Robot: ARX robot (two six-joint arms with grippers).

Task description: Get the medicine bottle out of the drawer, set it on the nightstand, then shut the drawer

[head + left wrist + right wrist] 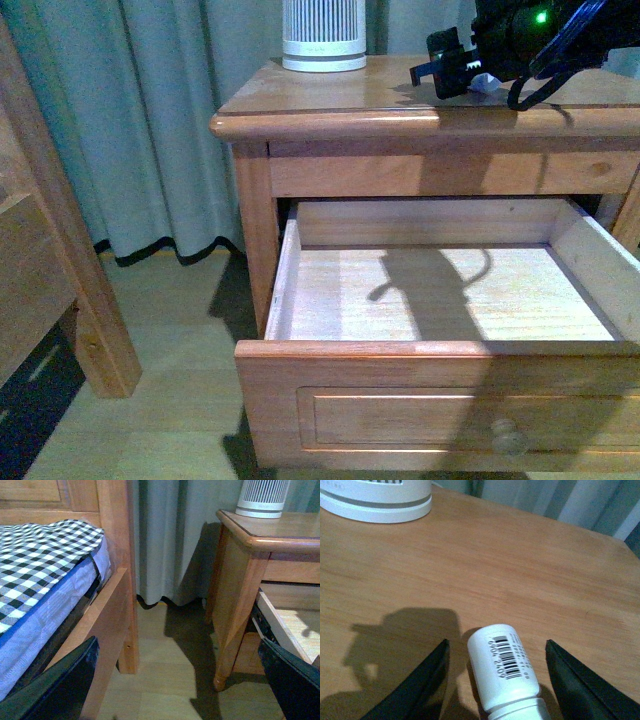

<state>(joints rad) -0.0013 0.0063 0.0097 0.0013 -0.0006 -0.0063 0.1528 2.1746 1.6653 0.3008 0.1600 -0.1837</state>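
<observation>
Right now, nearest me: the drawer stands pulled well out, its pale floor bare, the knob low on the front panel. It is not yet shut. First risk: a hard shove home would jolt the whole nightstand, and anything loose on top would feel it.

Next back, the worktop. The medicine bottle lies on its side there, barcode up, cap end toward the wrist camera. This looks like the main risk: a round bottle on a glossy worktop (nothing chocks it) could roll. A finger brushing it on the way off might start it, and so might the drawer's thump. How near the worktop's edge the bottle lies I can't tell; from the front the arm hides most of it.

Farthest back, a white ribbed appliance stands at the rear of the worktop, well apart from the bottle. There is little danger there unless the arm swings wide.

The left fingers hang low between the bed frame and the nightstand. They are spread wide, with only floor showing between them, and hold nothing.

The right fingers are over the worktop, spread wide on either side of the bottle, with bare wood showing on both sides. They straddle it and do not grip it. Whether their tips touch the worktop is out of shot.
</observation>
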